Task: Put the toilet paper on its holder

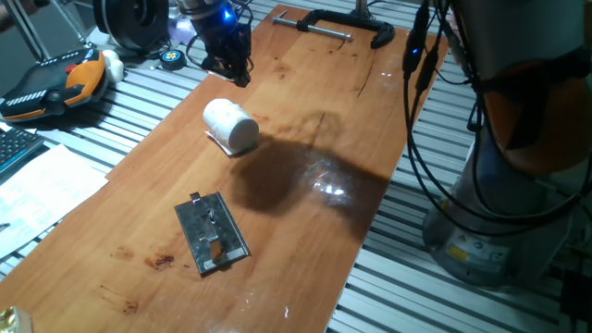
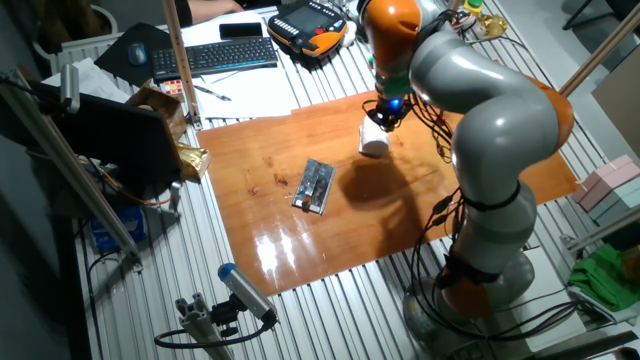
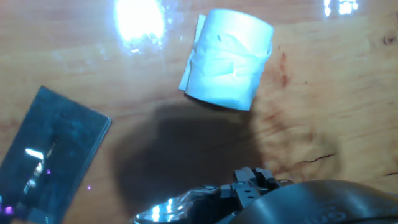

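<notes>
The toilet paper [image 1: 229,125] [image 2: 375,143] [image 3: 227,59] lies on its side on the wooden board, a white roll with a loose flap at its left edge. The holder [image 1: 213,233] [image 2: 315,186] [image 3: 50,155], a flat shiny grey metal plate with an orange-tipped bar, lies nearer the board's front, apart from the roll. My gripper [image 1: 229,63] [image 2: 385,115] hangs above the board just beyond the roll and holds nothing. Only a dark part of the hand [image 3: 249,190] shows in the hand view, and the fingers' spacing is not clear.
A black C-clamp [image 1: 338,26] lies on the board's far end. An orange teach pendant [image 1: 51,83] and a keyboard [image 2: 215,55] lie off the board to one side. Cables [image 1: 421,111] and the arm's base [image 2: 480,280] stand beside the other long edge.
</notes>
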Available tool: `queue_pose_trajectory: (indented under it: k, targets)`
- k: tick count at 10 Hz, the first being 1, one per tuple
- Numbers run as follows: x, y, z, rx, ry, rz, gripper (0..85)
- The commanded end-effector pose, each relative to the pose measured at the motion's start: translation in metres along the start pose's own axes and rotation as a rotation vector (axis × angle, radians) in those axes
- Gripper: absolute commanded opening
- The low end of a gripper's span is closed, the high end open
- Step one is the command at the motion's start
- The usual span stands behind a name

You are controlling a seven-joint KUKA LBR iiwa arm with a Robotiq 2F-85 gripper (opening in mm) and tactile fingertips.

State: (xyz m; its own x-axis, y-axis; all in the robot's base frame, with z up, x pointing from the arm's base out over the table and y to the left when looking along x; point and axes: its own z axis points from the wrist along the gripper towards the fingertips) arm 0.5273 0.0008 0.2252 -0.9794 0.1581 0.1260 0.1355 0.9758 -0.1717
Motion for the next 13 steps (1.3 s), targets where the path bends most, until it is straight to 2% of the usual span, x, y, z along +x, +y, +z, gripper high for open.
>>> queue_pose_trajectory:
  k: [1,3,5,6,9,11,12,13]
  targets:
    - [-0.014,0.002,0.007,0.007,-0.015,0.017,42.3]
    - [-0.040,0.009,0.028,0.012,-0.058,0.058,64.7]
    - [-0.062,0.011,0.051,0.016,-0.105,0.079,81.7]
    - [-0.069,0.013,0.061,0.014,-0.108,0.090,85.0]
    - [-0.086,0.016,0.089,-0.013,-0.131,0.092,85.0]
    - [-0.099,0.013,0.102,-0.019,-0.144,0.074,85.0]
    - [-0.106,0.010,0.107,-0.037,-0.140,0.068,85.0]
    - [-0.112,0.007,0.117,-0.039,-0.153,0.064,85.0]
